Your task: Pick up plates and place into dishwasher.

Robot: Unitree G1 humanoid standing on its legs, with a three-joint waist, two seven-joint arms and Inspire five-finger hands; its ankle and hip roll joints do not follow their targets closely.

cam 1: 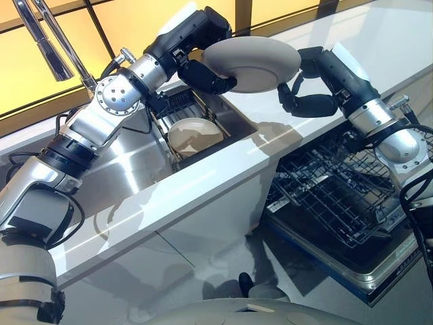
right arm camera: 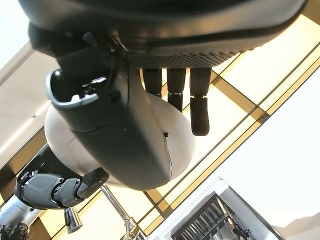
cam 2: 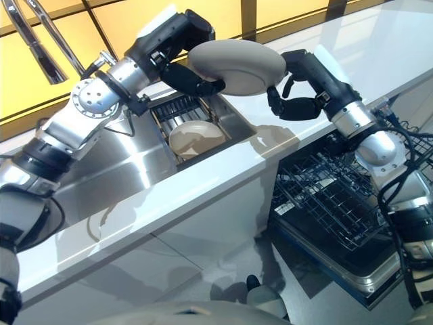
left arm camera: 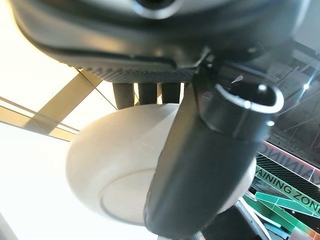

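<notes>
Gripping one plate (cam 1: 254, 62), both hands hover between sink plate (cam 1: 194, 135) and dishwasher rack (cam 1: 338, 189).

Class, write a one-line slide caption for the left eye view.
Both hands, left hand and right hand, hold a beige plate above the counter.

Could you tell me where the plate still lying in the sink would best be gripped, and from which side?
Probably by its rim. The plate lies flat, face up in the sink, with a rack behind it, so coming from above and pinching the near edge looks easiest. Both hands are busy with the other plate.
</notes>
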